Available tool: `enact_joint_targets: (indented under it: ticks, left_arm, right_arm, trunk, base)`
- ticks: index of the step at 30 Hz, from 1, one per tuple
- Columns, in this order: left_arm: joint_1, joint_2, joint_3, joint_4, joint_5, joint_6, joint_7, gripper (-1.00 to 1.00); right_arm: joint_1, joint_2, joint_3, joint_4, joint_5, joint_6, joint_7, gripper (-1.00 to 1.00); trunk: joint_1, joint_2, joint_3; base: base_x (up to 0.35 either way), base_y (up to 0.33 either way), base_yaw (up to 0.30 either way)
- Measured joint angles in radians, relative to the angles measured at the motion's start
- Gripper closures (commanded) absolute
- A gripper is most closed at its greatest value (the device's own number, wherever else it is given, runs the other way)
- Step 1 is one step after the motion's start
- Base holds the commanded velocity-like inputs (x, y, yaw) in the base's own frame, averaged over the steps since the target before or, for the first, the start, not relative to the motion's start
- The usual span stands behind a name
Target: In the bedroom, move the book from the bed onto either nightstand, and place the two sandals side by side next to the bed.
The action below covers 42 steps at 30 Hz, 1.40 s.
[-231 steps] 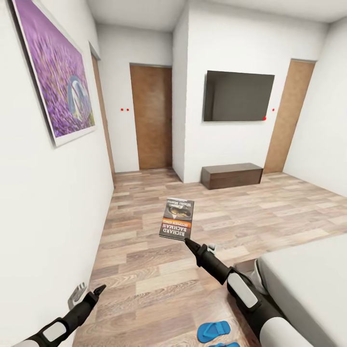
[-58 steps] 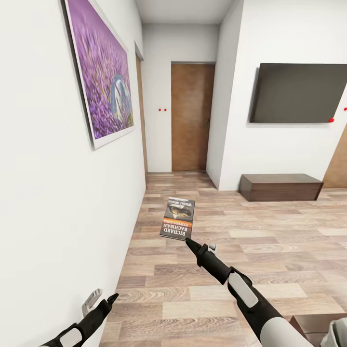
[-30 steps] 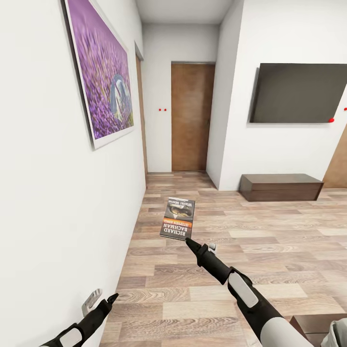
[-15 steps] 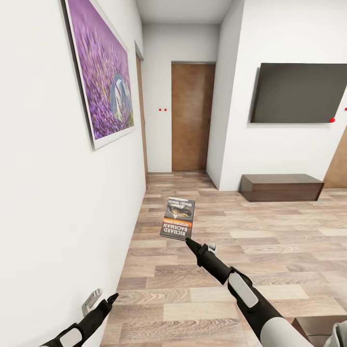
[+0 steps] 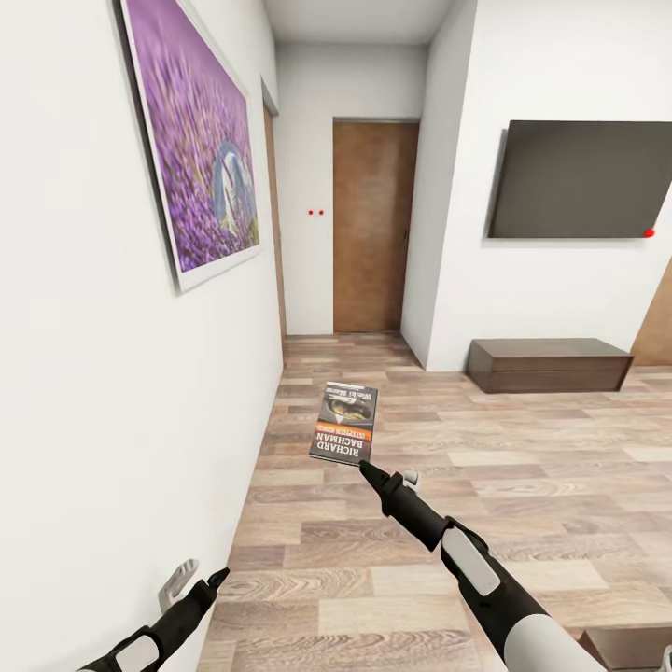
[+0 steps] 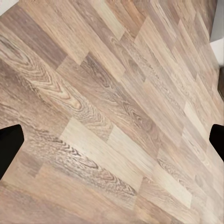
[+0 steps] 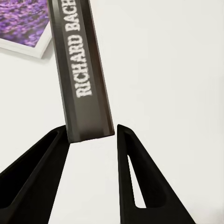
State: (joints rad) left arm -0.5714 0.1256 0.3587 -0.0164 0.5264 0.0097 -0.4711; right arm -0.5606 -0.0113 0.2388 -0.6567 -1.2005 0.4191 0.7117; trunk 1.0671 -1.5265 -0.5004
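Note:
The book (image 5: 343,425), a thin dark paperback with an orange band and "RICHARD BACHMAN" on it, hangs above the wood floor. My right gripper (image 5: 366,469) is shut on its lower edge. In the right wrist view the book's spine (image 7: 84,70) stands clamped between the two black fingers (image 7: 51,163) of that gripper (image 7: 91,135). My left gripper (image 5: 217,579) hangs low beside the left wall, open and holding nothing; its wrist view has floor planks between the spread fingertips (image 6: 9,144). The sandals and nightstands are out of view.
The white wall with the lavender picture (image 5: 191,140) runs close along my left. A brown door (image 5: 371,226) closes the corridor ahead. A long low bench (image 5: 549,364) sits under a wall TV (image 5: 583,179). A dark-brown wooden corner (image 5: 623,646) shows bottom right; I cannot tell what it belongs to.
The camera has turned left since the oldest frame, so the mattress and blue sandals left the picture, and it now moves slowly forward. The book stays held the same way.

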Motion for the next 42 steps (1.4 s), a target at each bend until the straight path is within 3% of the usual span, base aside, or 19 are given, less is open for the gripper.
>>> enact_joint_targets:
  ticks: [42]
  left_arm:
    - [0.0,0.0,-0.002,0.0,0.0,0.0,0.0,-1.0]
  right_arm:
    - [0.0,-0.001,0.0,0.0,0.0,0.0,0.0,1.0]
  trunk:
    - [0.0,0.0,0.0]
  base:
    - [0.107,0.0,0.0]
